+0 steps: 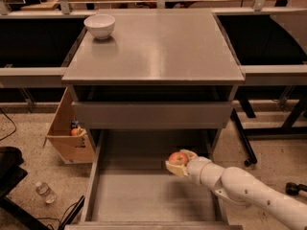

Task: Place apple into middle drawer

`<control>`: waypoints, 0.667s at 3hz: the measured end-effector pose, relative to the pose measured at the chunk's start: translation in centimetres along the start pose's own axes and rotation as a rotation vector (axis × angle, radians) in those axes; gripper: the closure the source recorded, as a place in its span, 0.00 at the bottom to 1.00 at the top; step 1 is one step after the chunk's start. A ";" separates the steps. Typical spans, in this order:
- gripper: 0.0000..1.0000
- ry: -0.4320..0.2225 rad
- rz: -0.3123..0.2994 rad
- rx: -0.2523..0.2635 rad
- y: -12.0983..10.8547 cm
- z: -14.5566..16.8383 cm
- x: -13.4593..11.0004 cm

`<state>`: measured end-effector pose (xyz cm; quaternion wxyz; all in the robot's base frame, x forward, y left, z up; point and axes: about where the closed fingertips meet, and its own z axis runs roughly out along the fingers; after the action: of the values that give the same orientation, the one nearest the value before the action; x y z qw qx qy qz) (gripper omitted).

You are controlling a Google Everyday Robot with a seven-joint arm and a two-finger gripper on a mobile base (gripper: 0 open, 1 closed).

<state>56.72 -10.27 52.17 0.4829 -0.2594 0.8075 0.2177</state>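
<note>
The apple (178,158) is small, red-orange with a yellowish patch. My gripper (179,162) is shut on it and holds it over the right middle of the open middle drawer (144,195), just above its flat grey floor. My white arm reaches in from the lower right, over the drawer's right wall. The drawer is pulled far out from the grey cabinet.
A white bowl (99,26) stands on the cabinet top (158,47) at the back left. A plain grey drawer front (151,114) sits above the open drawer. An open cardboard box (69,133) and a plastic bottle (44,191) are on the floor at the left.
</note>
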 end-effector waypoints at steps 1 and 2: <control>1.00 0.031 -0.097 -0.088 2.2 4.1 1.8; 1.00 0.069 -0.249 -0.160 4.4 8.1 3.8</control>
<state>57.86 -2.80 45.64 0.4560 -0.4026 0.7653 0.2107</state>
